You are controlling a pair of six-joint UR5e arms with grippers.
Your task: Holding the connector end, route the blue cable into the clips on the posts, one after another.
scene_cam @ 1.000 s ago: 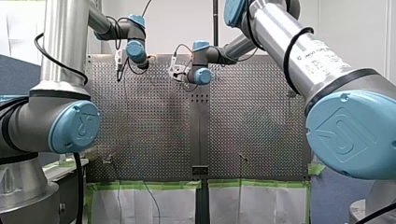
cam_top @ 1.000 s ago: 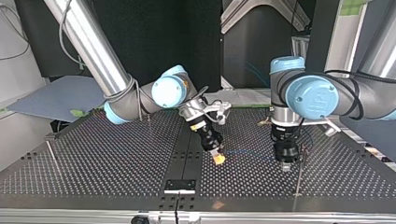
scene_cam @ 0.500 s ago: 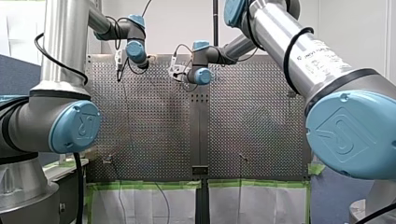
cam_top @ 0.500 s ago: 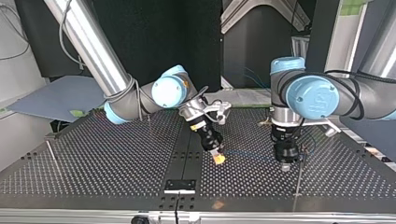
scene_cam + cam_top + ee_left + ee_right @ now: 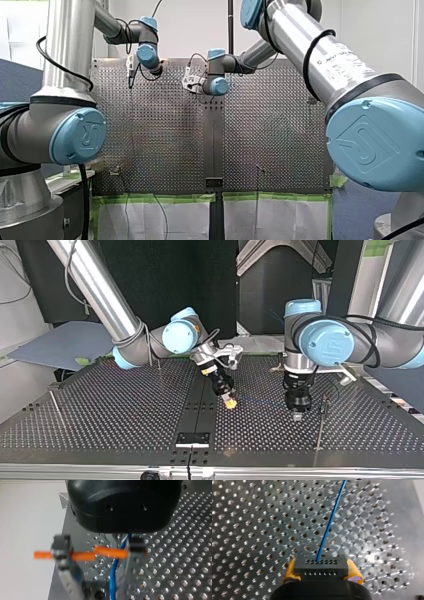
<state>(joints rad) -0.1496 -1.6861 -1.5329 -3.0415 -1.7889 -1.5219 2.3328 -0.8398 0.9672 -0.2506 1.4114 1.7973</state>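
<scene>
The right pincer (image 5: 229,402) clamps its yellow pads (image 5: 290,570) on the black connector (image 5: 321,567) near the table's (image 5: 100,415) middle; the blue cable (image 5: 329,522) runs toward the left pincer (image 5: 297,416), its grip impossible to tell.

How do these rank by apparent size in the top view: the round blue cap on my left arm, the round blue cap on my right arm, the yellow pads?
1. round blue cap on my left arm: largest, though perhaps only nearer the camera.
2. round blue cap on my right arm.
3. yellow pads: clearly smallest.
</scene>
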